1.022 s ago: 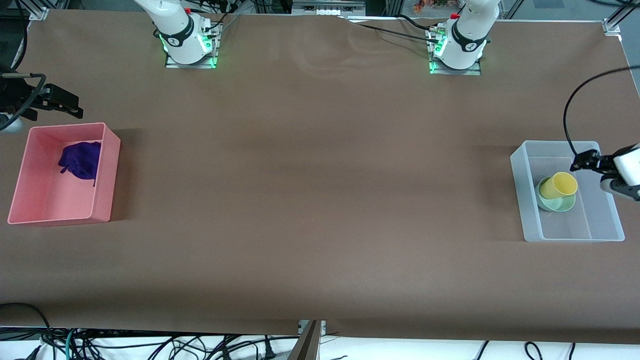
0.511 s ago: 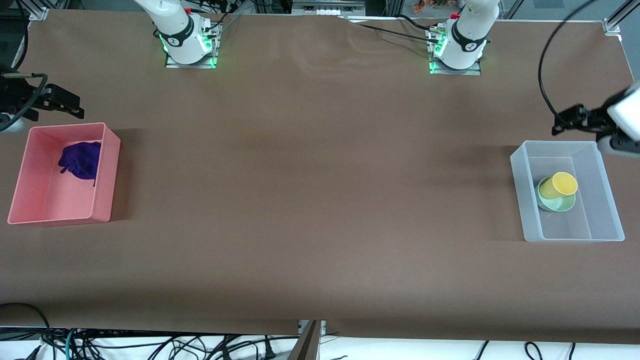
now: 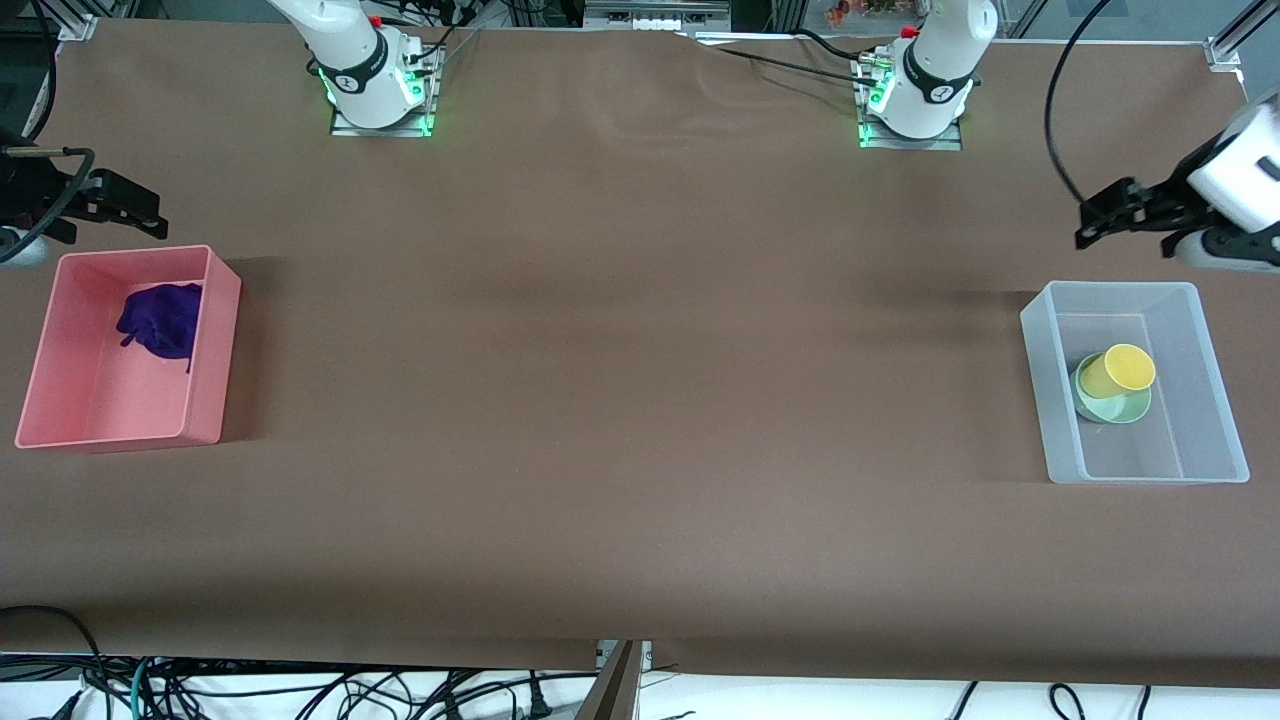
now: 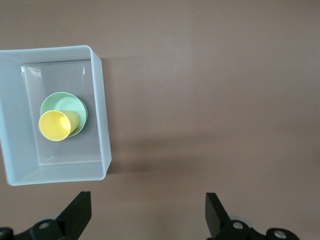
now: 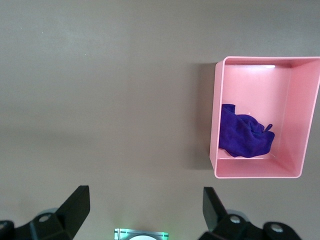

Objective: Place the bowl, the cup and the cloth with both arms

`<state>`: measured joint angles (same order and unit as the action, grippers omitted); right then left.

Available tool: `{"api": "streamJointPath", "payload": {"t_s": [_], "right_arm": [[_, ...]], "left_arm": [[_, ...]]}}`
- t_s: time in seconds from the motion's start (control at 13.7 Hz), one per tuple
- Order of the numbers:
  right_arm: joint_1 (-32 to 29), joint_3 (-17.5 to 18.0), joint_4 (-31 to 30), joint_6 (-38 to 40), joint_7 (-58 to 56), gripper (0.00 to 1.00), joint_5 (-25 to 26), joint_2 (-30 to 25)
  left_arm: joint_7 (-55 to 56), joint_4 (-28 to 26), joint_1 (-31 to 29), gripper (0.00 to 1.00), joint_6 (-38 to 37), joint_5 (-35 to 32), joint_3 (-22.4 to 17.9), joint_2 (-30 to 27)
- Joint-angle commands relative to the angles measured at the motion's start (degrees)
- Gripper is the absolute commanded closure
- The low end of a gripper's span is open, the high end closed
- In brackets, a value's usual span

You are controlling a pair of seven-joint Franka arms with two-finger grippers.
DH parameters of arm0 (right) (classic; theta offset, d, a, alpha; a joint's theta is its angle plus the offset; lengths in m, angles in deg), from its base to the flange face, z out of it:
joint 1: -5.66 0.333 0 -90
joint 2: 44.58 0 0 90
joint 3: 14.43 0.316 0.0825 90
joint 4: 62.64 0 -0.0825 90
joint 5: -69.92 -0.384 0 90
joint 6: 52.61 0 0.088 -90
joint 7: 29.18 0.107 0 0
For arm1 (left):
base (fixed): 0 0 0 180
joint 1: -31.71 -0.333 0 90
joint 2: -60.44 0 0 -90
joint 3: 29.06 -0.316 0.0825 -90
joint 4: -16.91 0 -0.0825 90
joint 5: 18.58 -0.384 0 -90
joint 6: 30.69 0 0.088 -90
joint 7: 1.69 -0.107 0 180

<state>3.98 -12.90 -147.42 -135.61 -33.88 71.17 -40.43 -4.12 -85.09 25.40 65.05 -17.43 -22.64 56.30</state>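
Brown table (image 3: 640, 400); cup (image 3: 1118, 370) in bowl (image 3: 1112, 400), clear bin (image 3: 1215, 440); cloth (image 3: 160, 320), pink bin (image 3: 120, 432); left gripper (image 3: 1095, 215), right gripper (image 3: 140, 210) apparently spread.

The cup (image 3: 1118, 371) lies tipped in the bowl (image 3: 1112, 402), which sits in a bin (image 3: 1040, 390) at the left arm's end of the tabletop (image 3: 640, 400), about three o'clock in the front view. The cloth (image 3: 160, 320) lies in a second bin (image 3: 215, 350) at the right arm's end, about nine o'clock, toward the bin's end farther from the front camera.

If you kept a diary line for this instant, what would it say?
cup in bowl, clear bin | cloth in pink bin | left gripper, right gripper open, empty
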Motion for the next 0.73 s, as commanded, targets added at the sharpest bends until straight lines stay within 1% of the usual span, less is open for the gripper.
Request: {"api": "streamJointPath", "payload": {"t_s": [0.0, 0.15, 0.22, 0.37, 0.66], "right_arm": [[-0.3, 0.5, 0.2, -0.4, 0.7, 0.00, 0.3, 0.0], [-0.4, 0.5, 0.2, -0.4, 0.7, 0.00, 0.3, 0.1], [-0.4, 0.5, 0.2, -0.4, 0.7, 0.00, 0.3, 0.1], [-0.4, 0.5, 0.2, -0.4, 0.7, 0.00, 0.3, 0.1], [-0.4, 0.5, 0.2, -0.4, 0.7, 0.00, 0.3, 0.0]], "left_arm": [[2.1, -5.3, 3.7, 0.00, 3.1, 0.4, -1.8, -3.9], [2.4, -5.4, 5.3, 0.00, 3.0, -1.0, -1.8, -4.2], [2.7, -5.3, 6.7, 0.00, 3.0, -1.2, -2.5, -4.2], [3.3, -5.4, 10.2, 0.00, 3.0, -1.2, -6.6, -4.2], [3.1, -5.3, 10.2, 0.00, 3.0, -1.2, -7.0, -3.9]]}}
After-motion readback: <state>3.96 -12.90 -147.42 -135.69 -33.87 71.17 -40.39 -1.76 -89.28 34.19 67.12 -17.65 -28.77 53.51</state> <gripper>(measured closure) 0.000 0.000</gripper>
